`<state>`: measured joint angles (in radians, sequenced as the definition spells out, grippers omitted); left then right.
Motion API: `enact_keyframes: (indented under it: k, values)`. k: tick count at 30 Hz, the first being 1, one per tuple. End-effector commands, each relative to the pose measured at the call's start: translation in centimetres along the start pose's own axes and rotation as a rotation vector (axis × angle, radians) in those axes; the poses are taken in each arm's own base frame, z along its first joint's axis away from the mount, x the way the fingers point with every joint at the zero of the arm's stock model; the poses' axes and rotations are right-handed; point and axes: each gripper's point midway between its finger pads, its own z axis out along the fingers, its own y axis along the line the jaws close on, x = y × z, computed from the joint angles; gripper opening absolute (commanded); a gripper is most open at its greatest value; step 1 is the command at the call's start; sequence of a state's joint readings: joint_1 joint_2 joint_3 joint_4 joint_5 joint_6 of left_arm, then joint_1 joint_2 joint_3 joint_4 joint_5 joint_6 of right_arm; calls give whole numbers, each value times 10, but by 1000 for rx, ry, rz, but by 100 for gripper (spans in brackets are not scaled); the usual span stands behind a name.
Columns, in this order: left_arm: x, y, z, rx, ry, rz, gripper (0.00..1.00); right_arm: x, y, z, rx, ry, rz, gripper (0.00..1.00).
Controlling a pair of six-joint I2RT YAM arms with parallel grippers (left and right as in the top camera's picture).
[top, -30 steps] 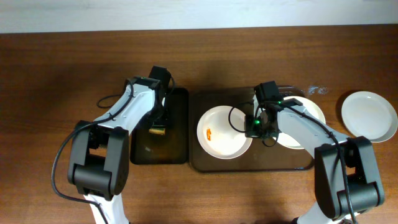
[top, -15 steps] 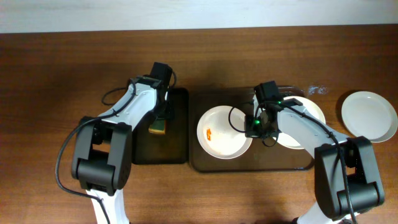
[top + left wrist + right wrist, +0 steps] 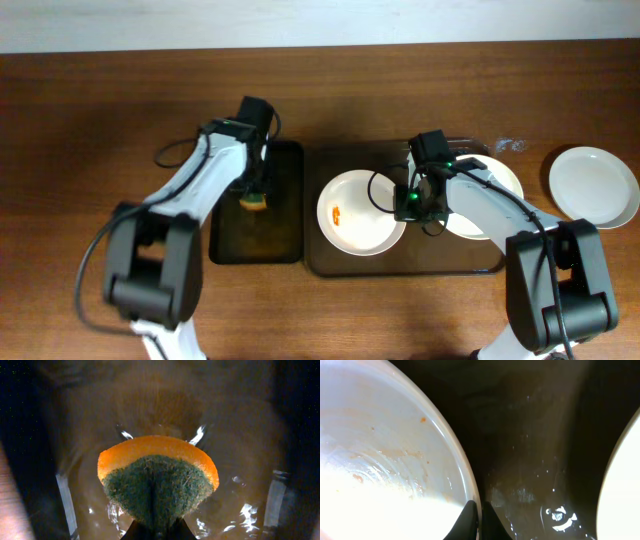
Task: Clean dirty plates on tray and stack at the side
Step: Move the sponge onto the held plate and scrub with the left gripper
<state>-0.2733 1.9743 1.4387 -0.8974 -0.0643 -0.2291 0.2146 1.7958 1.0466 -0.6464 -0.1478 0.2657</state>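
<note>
In the overhead view my left gripper (image 3: pixel 254 196) is shut on an orange sponge (image 3: pixel 255 203) with a green scouring face, held over the black tray (image 3: pixel 228 240). The left wrist view shows the sponge (image 3: pixel 157 477) pinched at its lower tip. A white plate (image 3: pixel 360 213) with an orange smear (image 3: pixel 337 214) lies on the left half of the brown tray (image 3: pixel 400 262). My right gripper (image 3: pixel 408 205) is shut on its right rim, and the right wrist view shows the fingers (image 3: pixel 470 520) clamping that rim. A second plate (image 3: pixel 497 180) lies on the tray, partly under my right arm. A third plate (image 3: pixel 593 186) rests on the table at the right.
The black tray's wet bottom (image 3: pixel 240 475) lies under the sponge. Wet brown tray floor (image 3: pixel 535 460) separates the held plate (image 3: pixel 380 460) from the neighbouring plate's edge (image 3: pixel 625 490). Wooden table (image 3: pixel 90 130) surrounds both trays.
My left gripper has closed on the sponge, squeezing it, and shifted it slightly toward the far side of the black tray. The right arm and plates have not moved.
</note>
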Motion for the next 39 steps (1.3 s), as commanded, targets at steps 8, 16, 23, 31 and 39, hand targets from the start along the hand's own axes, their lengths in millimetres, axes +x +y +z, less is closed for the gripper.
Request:
enact_keyframes:
  k: [8,16,23,31,39]
  values:
    - [-14,19,-87,-66,-199,-17,0,-5,-4,-10,27,0,7,41]
    - [-20,-1,-98,7,-246,6,0,-18,12,-48,-1,35,-97,74]
    - [-37,-21,-91,59,-302,26,0,-19,10,-56,-114,61,-29,81]
    - [-11,-147,-116,618,-230,225,0,-4,-1,-64,-329,121,15,56]
    - [43,-207,-62,601,-36,357,0,7,-7,-40,-326,110,11,55]
